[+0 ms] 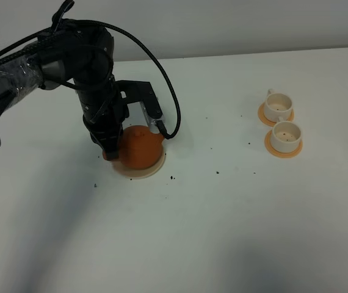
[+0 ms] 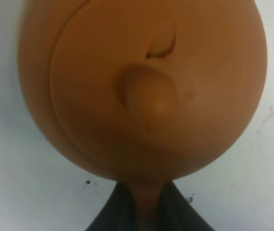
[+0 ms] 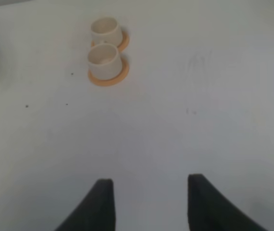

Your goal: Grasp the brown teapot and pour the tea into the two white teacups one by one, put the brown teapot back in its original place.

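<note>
The brown teapot (image 1: 141,147) sits on its cream disc coaster (image 1: 145,171) at the left of the table. My left gripper (image 1: 110,149) reaches down at the teapot's left side. In the left wrist view the teapot (image 2: 142,86) fills the picture, lid knob up, and both dark fingers (image 2: 113,211) are shut on its handle. Two white teacups (image 1: 278,106) (image 1: 286,135) stand on orange saucers at the right, apart from the teapot; they also show in the right wrist view (image 3: 106,30) (image 3: 104,60). My right gripper (image 3: 146,204) hangs open over bare table, far from the cups.
Small dark specks (image 1: 173,178) lie scattered on the white table (image 1: 223,226) near the coaster and between the teapot and the cups. The left arm's black cable (image 1: 168,91) loops above the teapot.
</note>
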Controlling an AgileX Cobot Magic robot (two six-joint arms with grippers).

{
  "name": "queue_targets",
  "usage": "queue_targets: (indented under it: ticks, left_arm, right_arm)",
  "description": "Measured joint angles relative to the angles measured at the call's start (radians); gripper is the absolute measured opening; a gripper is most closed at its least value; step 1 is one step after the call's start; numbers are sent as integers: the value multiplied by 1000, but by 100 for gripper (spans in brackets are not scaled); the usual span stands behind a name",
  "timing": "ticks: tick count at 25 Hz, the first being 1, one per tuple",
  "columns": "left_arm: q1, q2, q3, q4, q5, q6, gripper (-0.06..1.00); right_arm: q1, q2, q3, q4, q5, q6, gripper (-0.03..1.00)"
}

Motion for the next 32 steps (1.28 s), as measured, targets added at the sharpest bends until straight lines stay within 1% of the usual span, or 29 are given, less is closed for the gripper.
queue_targets:
  ticks: [18, 24, 29, 32]
  left_arm:
    - [0, -14, 0, -9, 0, 2, 12]
    - [12, -19, 0, -14, 7, 1, 12]
    - [23, -38, 0, -28, -5, 2, 12]
    - [23, -58, 0, -58, -35, 13, 12]
  right_arm:
    - [0, 0, 0, 0, 0, 0, 37]
    - [0, 0, 0, 0, 0, 0, 37]
    - [0, 0, 0, 0, 0, 0, 37]
    - [0, 0, 0, 0, 0, 0, 37]
